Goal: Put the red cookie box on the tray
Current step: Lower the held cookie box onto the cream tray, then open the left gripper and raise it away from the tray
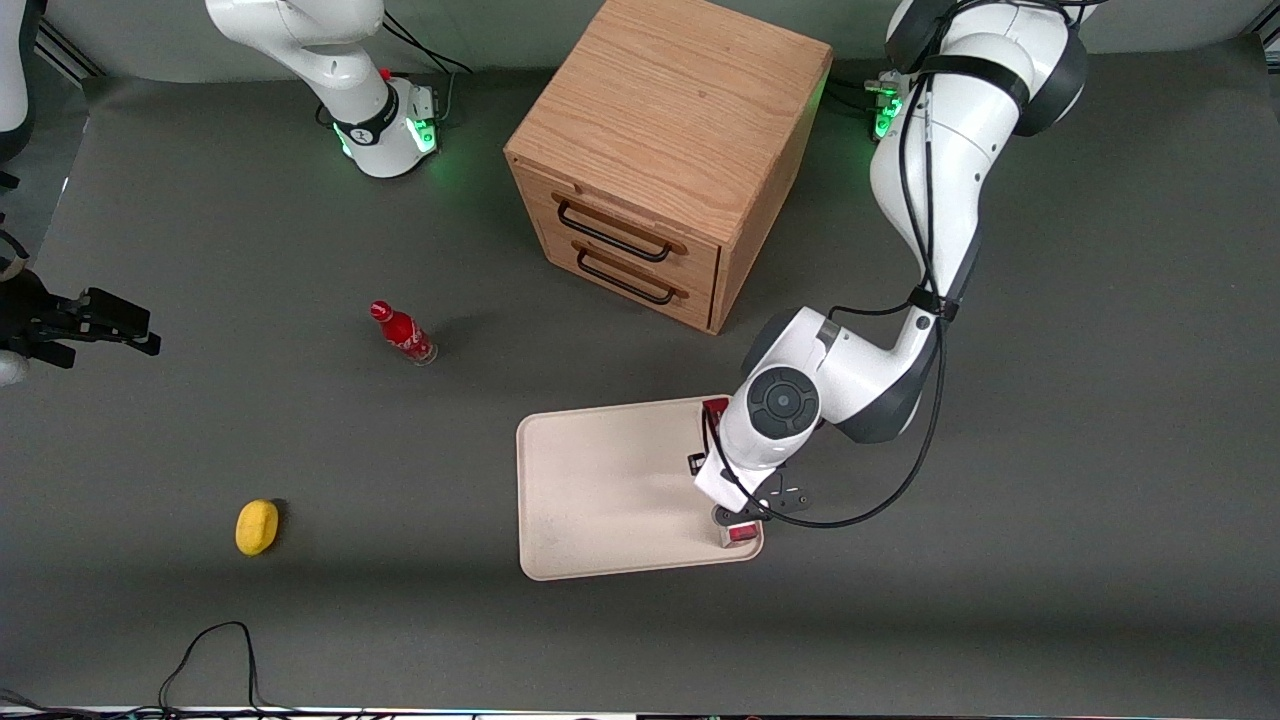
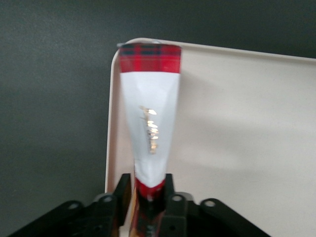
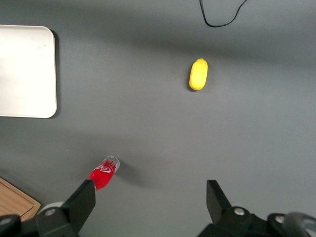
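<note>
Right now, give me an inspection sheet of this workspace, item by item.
Surface: dark grey mat.
Job's things: red cookie box being let go over the tray, along its edge nearest the working arm.
Clutter: red bottle, yellow lemon-like object, wooden drawer cabinet.
Grippers: gripper, jaws opening on the box's end, over the tray.
Cables: black cable at the table edge nearest the front camera; cable along the working arm.
Surroundings: other robot arms at the table's edges.

We see the tool (image 2: 148,207) letting go of the red cookie box (image 2: 150,118), low along the tray (image 1: 600,490) edge nearest the working arm. The tray's bare middle lies open beside it. The wooden drawer cabinet (image 1: 665,150) stands farther from us; bottle (image 1: 402,333) and lemon (image 1: 257,527) sit well apart.
</note>
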